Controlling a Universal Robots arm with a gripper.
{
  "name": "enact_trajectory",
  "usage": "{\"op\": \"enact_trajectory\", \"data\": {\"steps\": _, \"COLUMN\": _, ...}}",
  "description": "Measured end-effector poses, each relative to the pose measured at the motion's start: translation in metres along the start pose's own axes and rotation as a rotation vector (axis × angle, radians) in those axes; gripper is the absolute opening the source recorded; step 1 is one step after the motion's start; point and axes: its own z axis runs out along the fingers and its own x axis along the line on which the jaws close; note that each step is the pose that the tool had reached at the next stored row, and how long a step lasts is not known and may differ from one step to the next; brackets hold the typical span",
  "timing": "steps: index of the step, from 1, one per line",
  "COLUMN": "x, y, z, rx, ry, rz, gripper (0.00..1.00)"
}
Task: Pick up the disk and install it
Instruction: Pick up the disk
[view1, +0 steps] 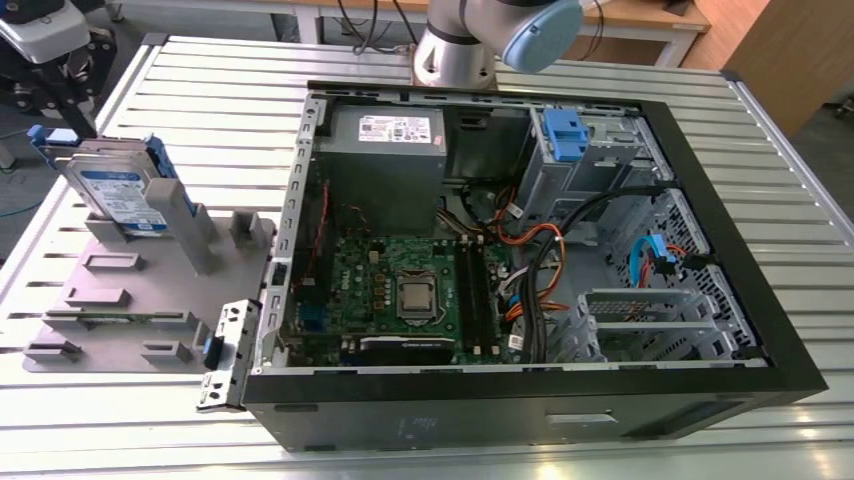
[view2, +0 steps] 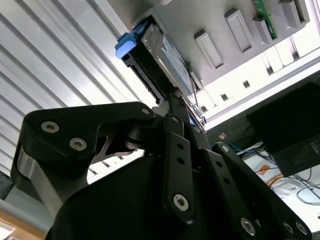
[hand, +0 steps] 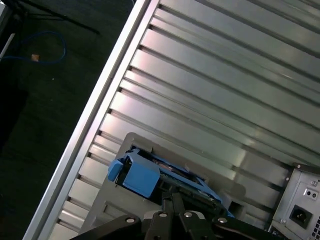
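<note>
One disk (view1: 123, 195) stands on edge in a grey holder (view1: 134, 290) on the slatted metal surface (view1: 200, 100), at the exterior view's left of an open computer case (view1: 534, 420). In both wrist views the arm's jaws sit at the blue-railed end of the disk (view2: 160, 50) (hand: 142, 175); whether they are apart or clamped cannot be told.

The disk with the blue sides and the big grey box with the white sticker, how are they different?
The disk is smaller and silver with blue rails; the power-supply box is bigger and plain grey. The disk stands on edge in a grey rack outside the computer case; the power-supply box sits inside it. Both are boxy metal things with a label.
</note>
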Motion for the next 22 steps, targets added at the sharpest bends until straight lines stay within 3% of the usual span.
{"op": "enact_trajectory", "data": {"steps": 22, "x": 0.0000, "y": -0.0001, "z": 0.0010, "rx": -0.0097, "ry": 0.0173, "rz": -0.401, "gripper": 0.11}}
